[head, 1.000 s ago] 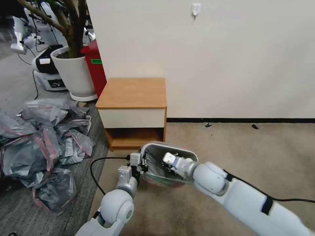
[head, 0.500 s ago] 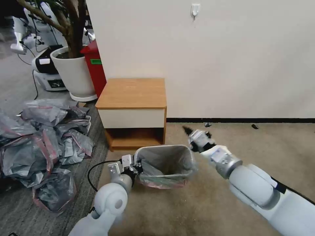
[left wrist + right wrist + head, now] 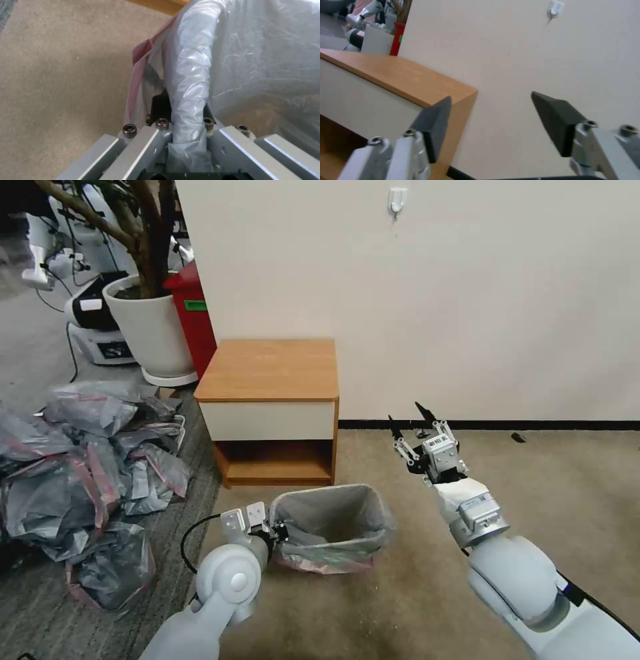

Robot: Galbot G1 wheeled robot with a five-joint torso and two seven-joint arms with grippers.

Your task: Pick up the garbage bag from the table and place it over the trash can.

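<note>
While garbage bag (image 3: 331,517) lines trash can (image 3: 303,558), left gripper (image 3: 277,531) jaws clench its rim; right gripper (image 3: 411,428) jaws released, well apart.

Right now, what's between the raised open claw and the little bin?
Just bare beige carpet, in the head view. The right gripper hangs open, apart from the trash can; nothing sits between.

The room is bright with soft, even light. Shadows are faint. The close wrist pictures look a little blurry.
</note>
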